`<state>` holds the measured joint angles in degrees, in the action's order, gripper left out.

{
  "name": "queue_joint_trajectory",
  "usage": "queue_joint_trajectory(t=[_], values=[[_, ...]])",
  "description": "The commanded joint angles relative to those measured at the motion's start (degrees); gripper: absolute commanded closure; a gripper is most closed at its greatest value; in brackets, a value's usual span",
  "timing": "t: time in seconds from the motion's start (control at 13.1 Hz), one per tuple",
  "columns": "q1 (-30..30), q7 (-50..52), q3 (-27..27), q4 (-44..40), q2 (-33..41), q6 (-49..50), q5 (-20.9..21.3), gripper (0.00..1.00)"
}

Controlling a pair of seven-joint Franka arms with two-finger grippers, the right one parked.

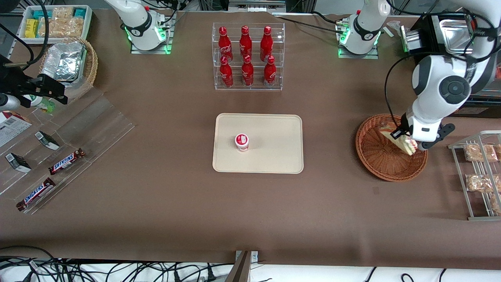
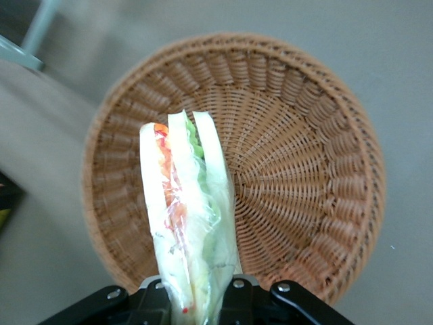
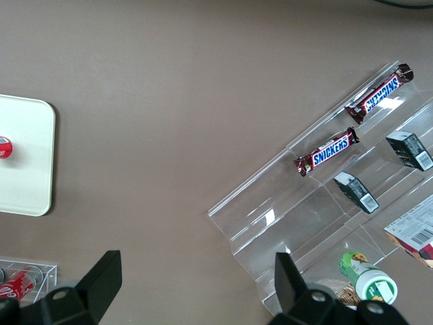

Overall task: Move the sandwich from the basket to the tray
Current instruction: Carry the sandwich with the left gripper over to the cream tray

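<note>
Above basket (image 1: 385, 158), working arm's end of table: gripper (image 1: 411, 144), jaws clamped on sandwich (image 2: 186, 217), wedge lifted clear of weave for carrying. Tray (image 1: 274, 129) waits centrally, holding small cup (image 1: 242, 141).

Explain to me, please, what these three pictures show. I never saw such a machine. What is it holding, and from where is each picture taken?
These are two robot arms bolted to a brown table. One picture looks down at the table from the front. The other two come from small cameras on the arms' wrists.

The working arm's gripper, a two-finger clamp, is shut on a wrapped sandwich and holds it above a round wicker basket; its wrist camera looks down past the sandwich into the basket.

In the middle of the table lies a cream tray with a small red-topped cup on it. Farther from the front camera stands a clear rack of red bottles. Toward the parked arm's end lie Snickers bars on a clear stand.
</note>
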<state>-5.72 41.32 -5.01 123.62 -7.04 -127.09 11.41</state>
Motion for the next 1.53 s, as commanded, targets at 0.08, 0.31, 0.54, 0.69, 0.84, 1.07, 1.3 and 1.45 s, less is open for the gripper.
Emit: queue_joint_trajectory(t=[0.08, 0.31, 0.54, 0.69, 0.84, 1.07, 1.3, 1.45], values=[[0.1, -6.3, -2.9, -11.2, 1.0, 14.7, -3.2, 1.00], [0.2, -13.4, -5.4, -17.8, 0.9, 21.8, -7.5, 1.00], [0.2, -19.2, -8.6, -22.1, 0.9, 25.1, -10.7, 1.00], [0.2, -25.9, -10.7, -24.6, 0.9, 27.1, -12.5, 1.00], [0.1, -29.9, -14.7, -25.4, 0.9, 27.4, -13.3, 1.00], [0.2, -33.1, -20.2, -26.2, -0.1, 27.0, -13.9, 1.00], [0.3, -32.1, -24.9, -26.2, -1.7, 23.7, -14.5, 1.00], [0.4, -31.7, -27.3, -26.1, -4.1, 20.6, -14.4, 1.00]])
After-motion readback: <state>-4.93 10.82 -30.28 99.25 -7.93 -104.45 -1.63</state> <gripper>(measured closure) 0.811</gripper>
